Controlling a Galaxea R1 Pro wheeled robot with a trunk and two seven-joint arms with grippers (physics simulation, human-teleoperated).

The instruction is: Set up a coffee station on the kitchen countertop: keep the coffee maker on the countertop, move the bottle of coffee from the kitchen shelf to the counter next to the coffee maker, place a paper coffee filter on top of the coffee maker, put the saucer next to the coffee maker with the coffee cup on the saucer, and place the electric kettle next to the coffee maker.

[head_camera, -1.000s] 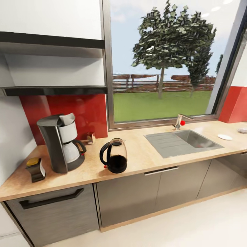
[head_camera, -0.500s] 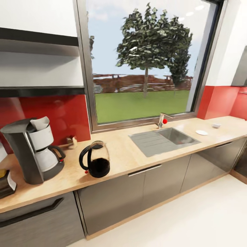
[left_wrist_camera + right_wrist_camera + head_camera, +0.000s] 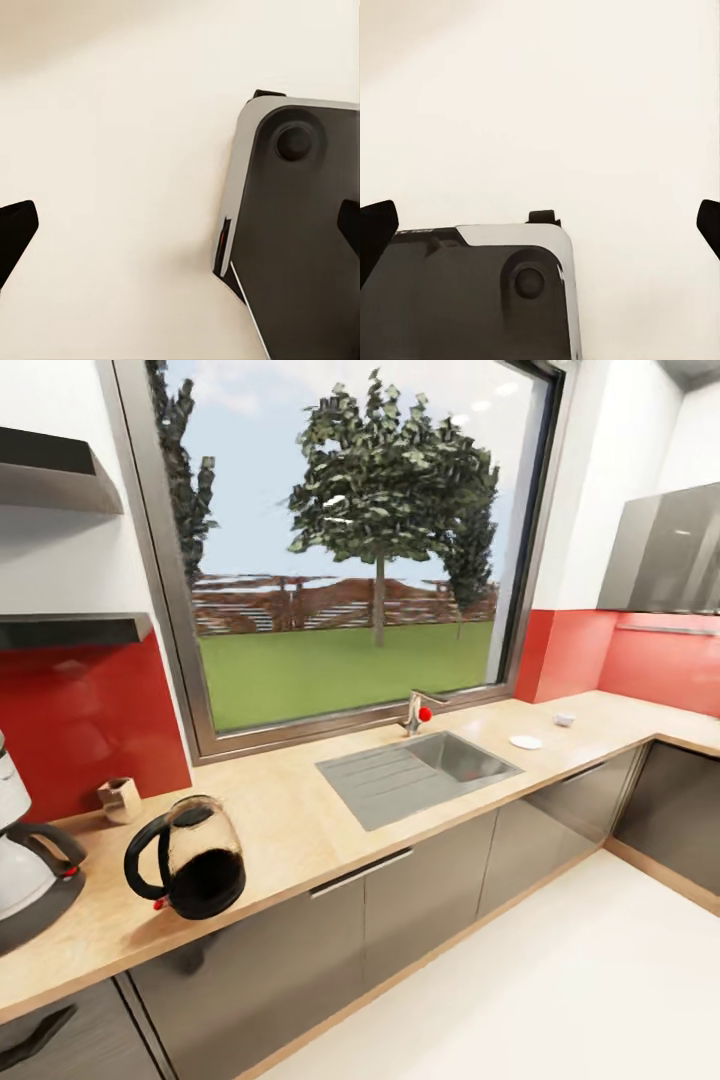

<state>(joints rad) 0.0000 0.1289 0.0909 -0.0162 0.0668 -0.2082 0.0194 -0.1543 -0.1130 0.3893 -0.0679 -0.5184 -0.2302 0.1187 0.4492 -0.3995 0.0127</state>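
2 grippers, both with jaws spread wide and nothing between them: the left gripper (image 3: pixel 180 240) hangs above pale floor (image 3: pixel 112 150) with its dark fingertips (image 3: pixel 15 232) at opposite edges of its wrist view, over a corner of the robot's grey base (image 3: pixel 300 247); the right gripper (image 3: pixel 540 229) hangs likewise, fingertips (image 3: pixel 375 229) far apart, over another corner of the base (image 3: pixel 465 300). 1 kitchen countertop (image 3: pixel 290 820), long light-wood worktop turning a corner at far right, over dark grey cabinet fronts (image 3: pixel 300 950). 1 coffee maker (image 3: pixel 25 860), cut by the head view's left edge; white carafe body, black handle and dark base visible, standing on the countertop. 1 electric kettle (image 3: pixel 190 857), rounded clear glass, dark inside, black loop handle facing the coffee maker, small red switch low at the handle side; upright on the countertop, near the coffee maker but apart from it. 1 small brown box (image 3: pixel 120 798), against the red backsplash (image 3: pixel 80 720) behind the kettle. 1 steel sink (image 3: pixel 415 772) with drainboard, set in the worktop below the window (image 3: pixel 340 550); tap (image 3: pixel 415 712) with red knob behind it. 1 saucer (image 3: pixel 525 741), flat white, on the countertop beyond the sink, well apart from the coffee maker. 1 coffee cup (image 3: pixel 565 718), small and white, just beyond the saucer and not on it; handle too small to make out. 1 kitchen shelf (image 3: pixel 75 628), glossy black, lower of 2, at upper left; its top surface cannot be seen from this angle.
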